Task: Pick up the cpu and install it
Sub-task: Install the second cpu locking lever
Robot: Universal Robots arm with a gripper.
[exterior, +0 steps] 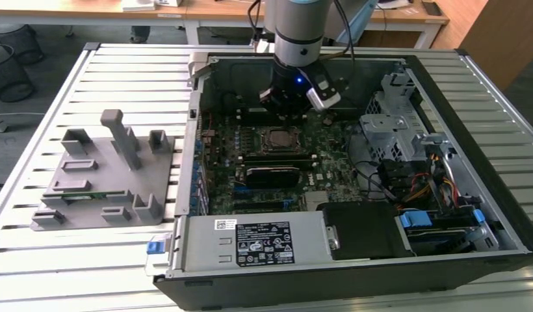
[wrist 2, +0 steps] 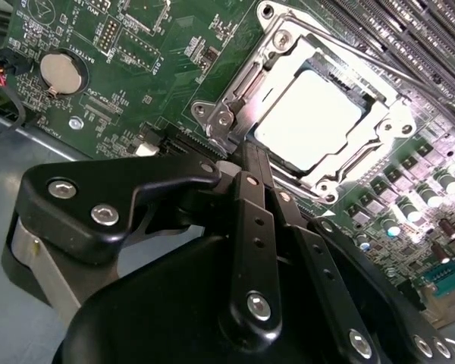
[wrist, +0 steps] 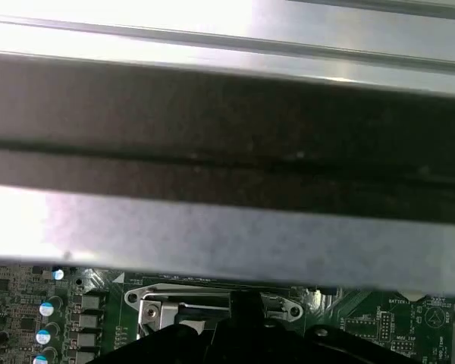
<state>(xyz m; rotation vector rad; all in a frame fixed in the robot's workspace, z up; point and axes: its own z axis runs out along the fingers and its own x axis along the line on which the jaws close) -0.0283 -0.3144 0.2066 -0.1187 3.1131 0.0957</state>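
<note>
The cpu (wrist 2: 309,114), a square chip with a bright silvery top, lies flat in the motherboard socket with the metal retaining frame (wrist 2: 235,98) around it. In the exterior view the socket (exterior: 279,138) sits mid-board inside the open computer case. My gripper (exterior: 288,112) hangs just above the board, at the socket's far edge in that view. Its two black fingers come together at the tips, shut on nothing, in the second wrist view, where the gripper (wrist 2: 250,155) is close beside the frame's corner, apart from the chip. The first wrist view catches the socket frame (wrist: 212,307) past the dark gripper body.
A grey slotted fixture (exterior: 102,175) with a green memory stick (exterior: 76,194) stands at the exterior view's left, outside the case. Inside are the power supply (exterior: 249,240), a drive cage (exterior: 396,123), cables, memory slots (wrist 2: 409,38) and a coin battery (wrist 2: 61,72). The case wall (wrist: 227,152) looms close.
</note>
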